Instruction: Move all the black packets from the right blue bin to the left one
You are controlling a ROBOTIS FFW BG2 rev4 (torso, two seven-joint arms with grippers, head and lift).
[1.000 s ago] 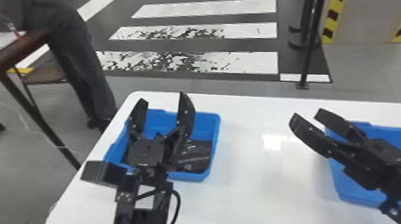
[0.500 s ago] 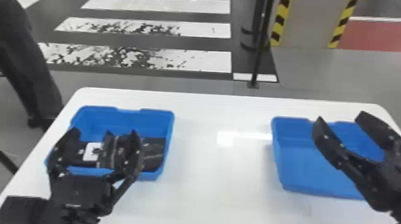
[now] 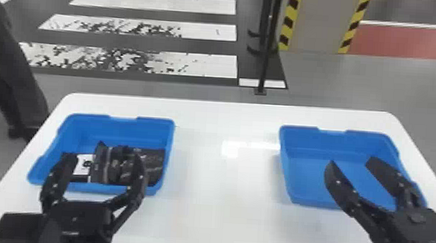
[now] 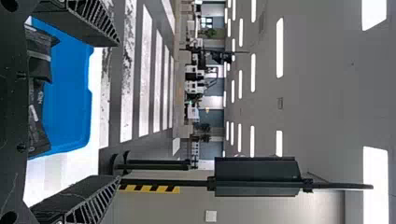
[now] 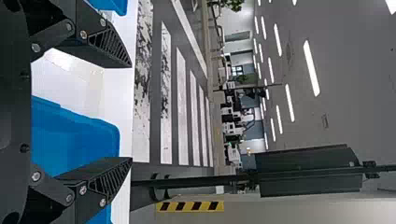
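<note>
Several black packets (image 3: 153, 164) lie overlapping in the left blue bin (image 3: 127, 121), one with a white label. Over that bin's near side stands my left gripper (image 3: 104, 159), open, its two fingers wide apart above the packets. The left wrist view has the left gripper (image 4: 114, 112) open, with packets (image 4: 39, 60) and the left bin (image 4: 70, 88) beyond. My right gripper (image 3: 350, 161) is open over the right blue bin (image 3: 311, 172), whose visible floor is bare. The right wrist view shows the right gripper (image 5: 130, 112) with spread fingers, near the right bin (image 5: 88, 135).
Both bins stand on a white table (image 3: 222, 210), with a broad stretch of tabletop between them. A thin black post (image 3: 268, 53) rises from the floor behind the table's far edge.
The head view has swung to the right, bringing the whole right bin into view. Relative to the bins, my left gripper sits lower toward the near rim; both grippers stay open.
</note>
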